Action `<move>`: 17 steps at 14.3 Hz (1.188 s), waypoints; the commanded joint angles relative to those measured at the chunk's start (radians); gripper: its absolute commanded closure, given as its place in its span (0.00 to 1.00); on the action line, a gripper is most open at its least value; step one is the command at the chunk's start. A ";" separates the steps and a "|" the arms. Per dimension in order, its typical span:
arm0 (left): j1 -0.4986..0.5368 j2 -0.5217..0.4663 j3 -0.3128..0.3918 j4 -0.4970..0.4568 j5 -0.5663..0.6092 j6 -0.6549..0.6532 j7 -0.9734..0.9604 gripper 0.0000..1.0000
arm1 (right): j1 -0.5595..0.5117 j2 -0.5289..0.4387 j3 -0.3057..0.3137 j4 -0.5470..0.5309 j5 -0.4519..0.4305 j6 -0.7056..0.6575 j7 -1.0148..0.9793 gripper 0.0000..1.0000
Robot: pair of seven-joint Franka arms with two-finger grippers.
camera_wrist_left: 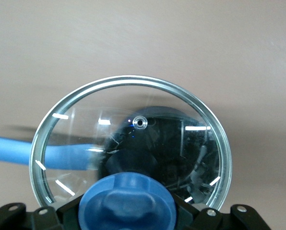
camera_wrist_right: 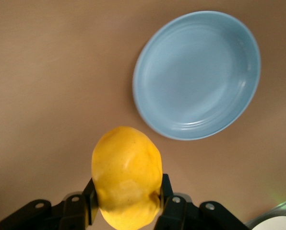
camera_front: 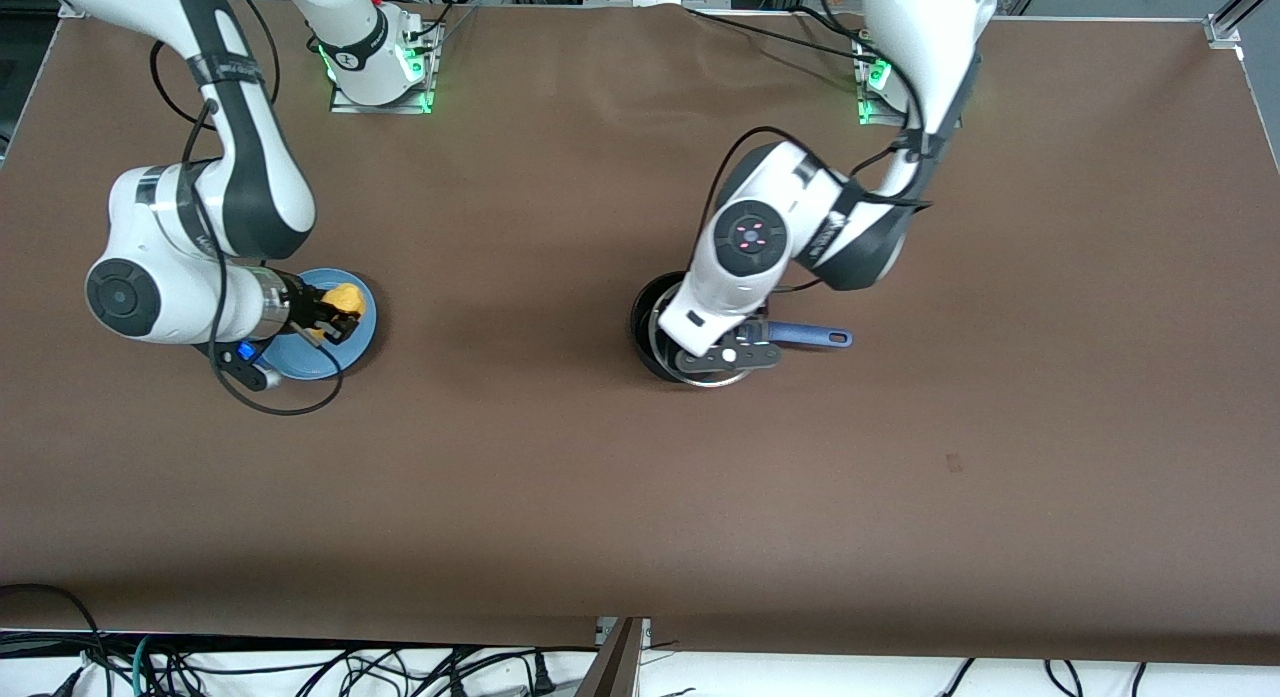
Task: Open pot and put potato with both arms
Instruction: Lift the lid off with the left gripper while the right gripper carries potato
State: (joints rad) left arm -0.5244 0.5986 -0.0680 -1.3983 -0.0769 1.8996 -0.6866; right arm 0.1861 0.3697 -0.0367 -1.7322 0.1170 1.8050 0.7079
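Pot (camera_front: 662, 329) sits mid-table, black, round, blue handle (camera_front: 812, 335) pointing toward the left arm's end of the table. Most of it is covered in the front view by the left arm's wrist. Glass lid (camera_wrist_left: 133, 143) with steel rim is lifted clear of the pot: in the left wrist view the dark pot body and the blurred blue handle show through the glass below it, offset from the rim. Blue knob (camera_wrist_left: 128, 199) of the lid is clamped between the fingers of the left gripper (camera_wrist_left: 128, 211), which hangs over the pot; the gripper itself shows just below the wrist in the front view.

Potato (camera_wrist_right: 127, 176), yellow-orange and lumpy, is off the table, pinched between the fingers (camera_wrist_right: 167, 201) of the right gripper (camera_front: 335, 317), one finger on each side. In the front view the potato (camera_front: 345, 299) is up in the air over the blue plate (camera_front: 362, 347) near the right arm's end of the table. Right wrist view shows the plate (camera_wrist_right: 196, 74) below with nothing in it, bare brown table (camera_front: 560, 457) around it.

Plate and pot are well apart. Both arms reach in from their bases at the top of the front view, cables trailing off the wrists.
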 commanded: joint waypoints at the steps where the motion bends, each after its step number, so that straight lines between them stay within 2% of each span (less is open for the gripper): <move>1: 0.073 -0.088 -0.006 -0.024 0.009 -0.089 0.021 0.49 | 0.004 0.005 0.055 0.077 0.042 -0.036 0.012 0.72; 3: 0.139 -0.130 -0.003 -0.056 0.019 -0.122 0.096 0.49 | 0.041 0.024 0.087 0.129 0.069 -0.029 0.115 0.72; 7: 0.265 -0.220 -0.001 -0.155 0.072 -0.120 0.238 0.46 | 0.191 0.126 0.090 0.304 0.067 -0.024 0.267 0.72; 9: 0.326 -0.253 -0.004 -0.217 0.124 -0.099 0.316 0.45 | 0.261 0.184 0.092 0.377 0.067 0.041 0.362 0.72; 13: 0.435 -0.365 -0.006 -0.446 0.126 0.074 0.496 0.45 | 0.377 0.281 0.092 0.441 0.066 0.259 0.514 0.72; 17: 0.513 -0.414 -0.006 -0.706 0.126 0.348 0.611 0.45 | 0.455 0.357 0.092 0.444 0.066 0.445 0.587 0.72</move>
State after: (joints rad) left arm -0.0531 0.2621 -0.0573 -1.9239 0.0351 2.1052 -0.1417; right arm 0.6059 0.6766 0.0639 -1.3328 0.1744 2.1907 1.2526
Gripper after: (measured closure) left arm 0.449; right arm 0.480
